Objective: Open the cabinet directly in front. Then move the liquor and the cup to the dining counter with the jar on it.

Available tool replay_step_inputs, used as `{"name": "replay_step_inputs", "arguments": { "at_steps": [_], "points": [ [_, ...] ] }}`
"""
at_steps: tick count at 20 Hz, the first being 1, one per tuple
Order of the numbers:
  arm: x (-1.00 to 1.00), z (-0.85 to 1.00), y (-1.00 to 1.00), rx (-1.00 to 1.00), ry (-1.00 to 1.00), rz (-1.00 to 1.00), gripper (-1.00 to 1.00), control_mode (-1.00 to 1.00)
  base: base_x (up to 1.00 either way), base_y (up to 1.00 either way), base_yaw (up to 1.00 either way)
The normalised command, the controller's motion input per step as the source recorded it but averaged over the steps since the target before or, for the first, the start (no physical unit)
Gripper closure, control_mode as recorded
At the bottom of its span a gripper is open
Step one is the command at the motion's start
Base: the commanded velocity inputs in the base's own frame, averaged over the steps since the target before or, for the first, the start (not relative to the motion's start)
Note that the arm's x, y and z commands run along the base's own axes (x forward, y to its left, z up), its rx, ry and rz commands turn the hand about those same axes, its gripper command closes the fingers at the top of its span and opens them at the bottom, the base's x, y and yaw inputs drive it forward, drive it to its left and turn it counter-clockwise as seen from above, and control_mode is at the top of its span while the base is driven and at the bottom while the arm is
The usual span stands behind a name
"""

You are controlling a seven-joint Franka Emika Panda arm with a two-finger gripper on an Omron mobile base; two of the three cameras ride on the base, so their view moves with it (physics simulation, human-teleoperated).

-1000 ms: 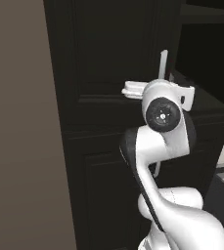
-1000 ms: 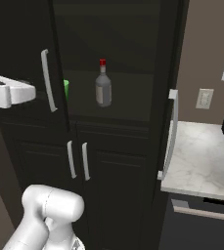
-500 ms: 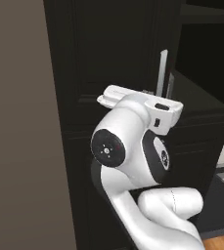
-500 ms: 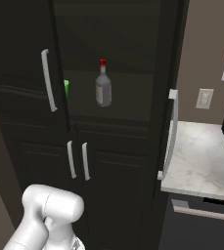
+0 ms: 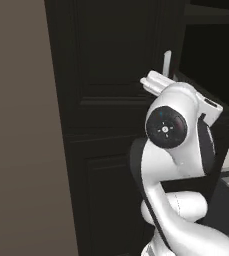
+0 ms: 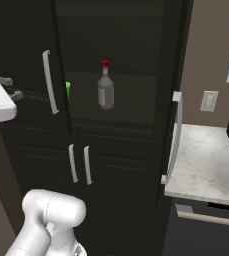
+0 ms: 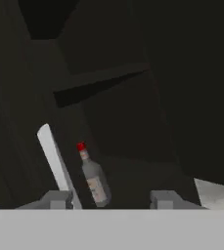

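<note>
The white arm rises close to the cameras; its two-finger tool (image 7: 111, 199) stands open and empty, dark tips apart, aimed into the tall near-black wooden cabinet (image 6: 131, 45); the right door is swung wide, its long pale bar handle (image 6: 173, 137) just beside a white-grey marble worktop (image 6: 206, 162); the left door hangs ajar. On the shelf inside stands the small clear greyish liquor bottle (image 6: 105, 86) with pale label and red cap, upright; left of it, mostly hidden by the left door's edge, a sliver of the bright green cup (image 6: 68, 92). The bottle is likely light, rigid, slick glass and tippable; gripping its wider body, below the neck, seems safest.
</note>
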Motion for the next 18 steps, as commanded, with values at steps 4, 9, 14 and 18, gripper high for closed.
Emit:
{"name": "replay_step_inputs", "arguments": {
  "at_steps": [4,9,14,18],
  "points": [
    [-0.09,0.13,-1.0,0.39,-0.16,0.02,-1.0,-1.0,0.0,0.0,0.0],
    [0.26,0.03,-0.93,0.3,-0.01,0.18,-1.0,-1.0,0.0,0.0,0.0],
    [0.59,0.0,-0.41,0.22,0.18,0.23,-1.0,-1.0,0.0,0.0,0.0],
    [0.45,-0.09,-0.05,0.13,0.08,0.16,-1.0,-1.0,0.0,0.0,0.0]
  ]
}}
